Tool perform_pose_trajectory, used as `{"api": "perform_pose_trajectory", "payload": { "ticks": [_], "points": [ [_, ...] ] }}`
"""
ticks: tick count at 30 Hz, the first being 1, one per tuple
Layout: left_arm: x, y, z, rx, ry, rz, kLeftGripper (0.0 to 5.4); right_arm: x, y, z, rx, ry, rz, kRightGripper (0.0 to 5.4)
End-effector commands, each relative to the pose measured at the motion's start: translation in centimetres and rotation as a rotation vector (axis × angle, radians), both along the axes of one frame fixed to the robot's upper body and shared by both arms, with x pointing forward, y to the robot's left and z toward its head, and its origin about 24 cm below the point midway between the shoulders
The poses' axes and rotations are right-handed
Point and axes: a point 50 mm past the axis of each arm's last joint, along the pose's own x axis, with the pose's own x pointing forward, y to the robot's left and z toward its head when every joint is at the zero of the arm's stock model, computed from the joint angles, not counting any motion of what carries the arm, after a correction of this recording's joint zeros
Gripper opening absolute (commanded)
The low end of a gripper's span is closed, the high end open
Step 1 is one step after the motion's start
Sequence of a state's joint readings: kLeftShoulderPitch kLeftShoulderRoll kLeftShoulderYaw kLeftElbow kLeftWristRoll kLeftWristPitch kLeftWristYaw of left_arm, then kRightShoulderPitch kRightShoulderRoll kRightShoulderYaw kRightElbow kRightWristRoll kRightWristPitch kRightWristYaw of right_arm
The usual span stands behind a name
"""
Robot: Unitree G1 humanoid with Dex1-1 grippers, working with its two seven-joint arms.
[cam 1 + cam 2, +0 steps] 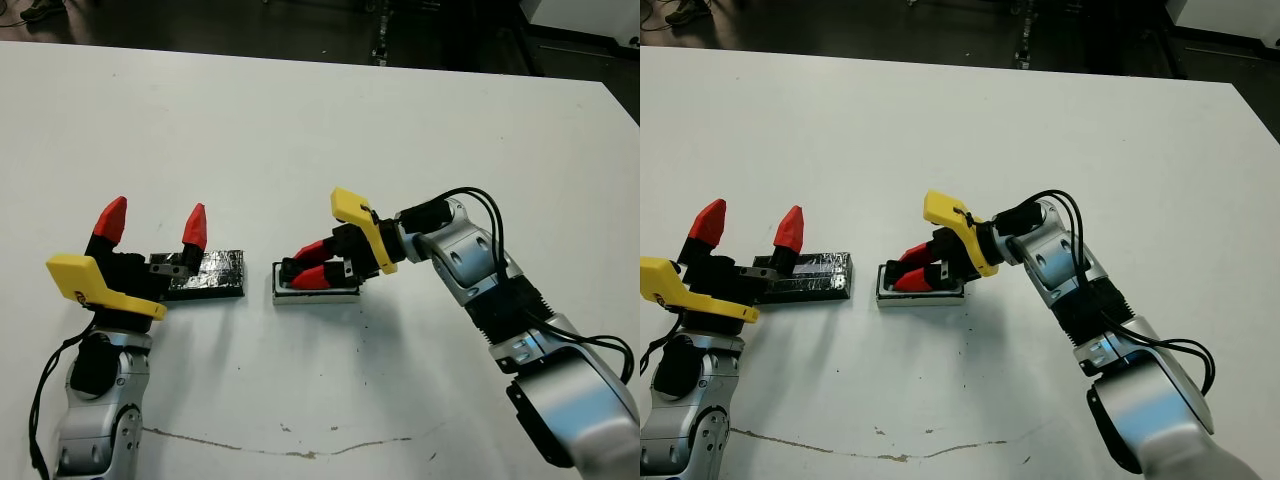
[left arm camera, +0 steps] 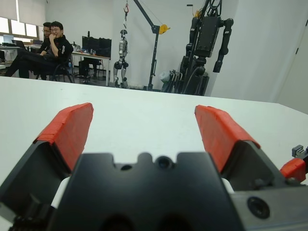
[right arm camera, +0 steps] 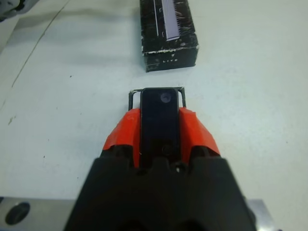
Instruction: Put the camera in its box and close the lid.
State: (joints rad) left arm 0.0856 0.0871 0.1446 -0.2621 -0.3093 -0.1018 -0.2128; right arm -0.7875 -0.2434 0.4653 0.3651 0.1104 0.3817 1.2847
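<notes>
The camera (image 3: 160, 120), a glossy black bar, sits between the red fingers of my right gripper (image 1: 300, 268), which is shut on it. It lies lengthwise over the box (image 1: 318, 296), a small white-rimmed tray at the table's middle. Only the box's thin rim (image 3: 131, 98) shows around the camera's far end, so whether the camera is seated I cannot tell. The lid (image 1: 208, 272), a crinkly black slab, lies flat just left of the box. My left gripper (image 1: 154, 222) stands open beside the lid's left end, fingertips raised, holding nothing.
A thin dark scuff line (image 1: 300, 446) runs along the white table near its front edge. The table's far edge (image 1: 300, 60) borders a dark floor. Beyond the table, two seated people (image 2: 48, 43) and parked robots (image 2: 207, 38) show in the left wrist view.
</notes>
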Motion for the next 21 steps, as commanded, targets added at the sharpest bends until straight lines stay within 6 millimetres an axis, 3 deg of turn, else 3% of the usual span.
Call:
{"api": "perform_pose_trajectory", "payload": {
  "ticks": [1, 21],
  "points": [
    [-0.12, 0.10, -0.34, 0.002, 0.023, 0.003, 5.40, 0.45, -2.07, -0.32, -0.099, 0.035, -0.052, 1.84],
    [-0.21, 0.07, -0.47, 0.003, 0.028, -0.001, 5.40, 0.75, -1.99, 0.27, -0.059, -0.031, -0.014, 4.93]
  ]
}}
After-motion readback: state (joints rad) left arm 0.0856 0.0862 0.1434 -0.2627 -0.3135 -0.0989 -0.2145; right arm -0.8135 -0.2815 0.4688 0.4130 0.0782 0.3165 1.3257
